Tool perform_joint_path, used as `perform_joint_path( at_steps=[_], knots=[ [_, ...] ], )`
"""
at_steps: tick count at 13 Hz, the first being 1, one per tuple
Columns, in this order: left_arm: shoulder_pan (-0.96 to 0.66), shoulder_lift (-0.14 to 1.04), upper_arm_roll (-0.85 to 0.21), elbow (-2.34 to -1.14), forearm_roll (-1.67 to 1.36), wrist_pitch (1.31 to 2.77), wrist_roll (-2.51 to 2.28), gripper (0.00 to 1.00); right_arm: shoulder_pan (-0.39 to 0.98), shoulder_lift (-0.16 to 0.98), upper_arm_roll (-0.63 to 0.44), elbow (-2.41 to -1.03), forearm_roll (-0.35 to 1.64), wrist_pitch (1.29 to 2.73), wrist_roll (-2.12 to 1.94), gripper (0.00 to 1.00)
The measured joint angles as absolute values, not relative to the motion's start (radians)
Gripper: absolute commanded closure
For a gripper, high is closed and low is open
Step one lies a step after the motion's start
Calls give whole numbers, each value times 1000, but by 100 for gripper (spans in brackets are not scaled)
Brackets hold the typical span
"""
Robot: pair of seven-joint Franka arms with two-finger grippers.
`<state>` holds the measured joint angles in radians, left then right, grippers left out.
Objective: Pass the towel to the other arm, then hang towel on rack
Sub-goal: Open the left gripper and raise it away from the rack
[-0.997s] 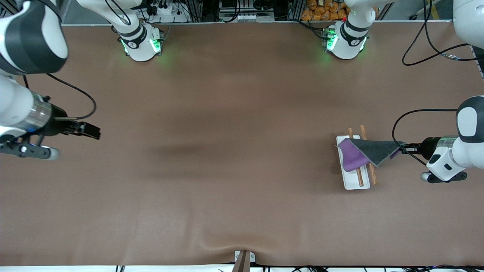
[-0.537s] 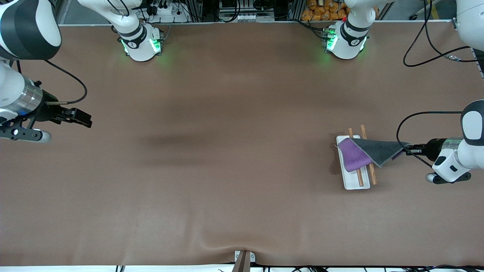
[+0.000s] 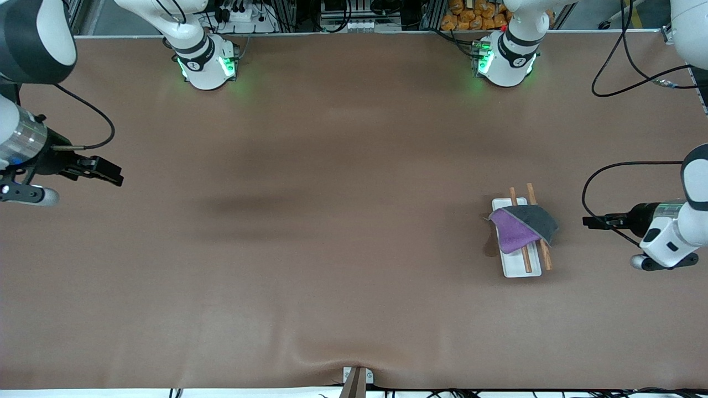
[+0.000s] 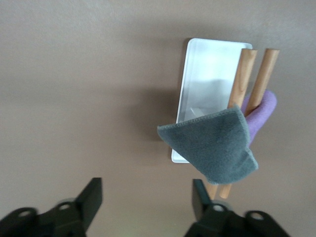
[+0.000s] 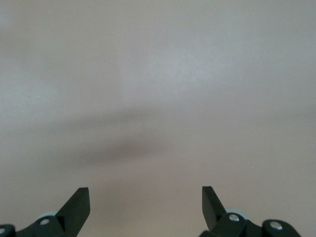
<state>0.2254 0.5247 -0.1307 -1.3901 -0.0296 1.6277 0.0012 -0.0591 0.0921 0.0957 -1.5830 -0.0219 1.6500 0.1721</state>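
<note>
One towel (image 3: pixel 522 225) is draped over the two wooden rods of the one rack (image 3: pixel 513 267), near the counter (image 3: pixel 332 221) edge at the left arm's end. The left tool (image 3: pixel 587 221) is spread wide, empty, beside the rack. The right tool (image 3: pixel 113 176), also spread and empty, waits over the right arm's end.

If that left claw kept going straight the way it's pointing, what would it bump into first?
Most likely the bare table beside the rack: the open left gripper points mostly down, not straight at the towel. Its height against the towel is hard to judge.
</note>
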Motion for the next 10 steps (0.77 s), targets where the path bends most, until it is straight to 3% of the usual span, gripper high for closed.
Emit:
perform_joint_path(
  at_steps=[10],
  knots=[
    [221,215,-169,-1382,-30,1526,1,0,-97,117,91,-1397,18,1485,173,0]
  ],
)
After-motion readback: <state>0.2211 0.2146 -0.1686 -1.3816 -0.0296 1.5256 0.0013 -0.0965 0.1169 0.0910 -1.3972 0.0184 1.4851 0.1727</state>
